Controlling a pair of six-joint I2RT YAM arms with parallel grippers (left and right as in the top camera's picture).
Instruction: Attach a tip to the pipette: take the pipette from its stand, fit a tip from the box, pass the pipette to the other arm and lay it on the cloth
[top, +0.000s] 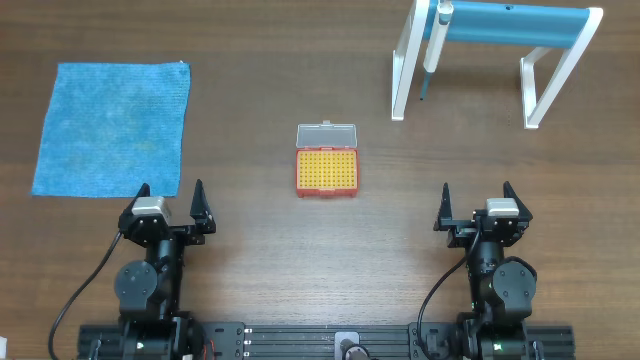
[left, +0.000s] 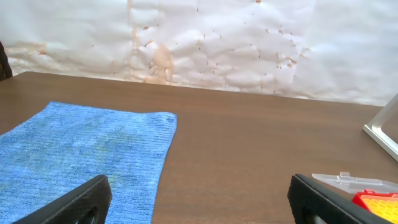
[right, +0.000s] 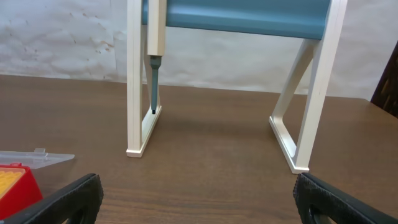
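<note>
The pipette (top: 433, 50) hangs on a blue-and-white stand (top: 500, 30) at the far right; its grey shaft (right: 153, 78) points down beside the stand's left leg. An orange tip box (top: 326, 170) with its clear lid (top: 327, 135) open sits mid-table, full of yellow tips. The blue cloth (top: 112, 130) lies flat at the far left. My left gripper (top: 170, 205) rests open near the arm base, just in front of the cloth. My right gripper (top: 478, 208) stands open near its base, well short of the stand. Both hold nothing.
The brown wooden table (top: 300, 260) is bare between the box and the arm bases. A white papered wall (left: 217, 43) rises behind the table. The stand's white legs (right: 138, 81) rest on the tabletop.
</note>
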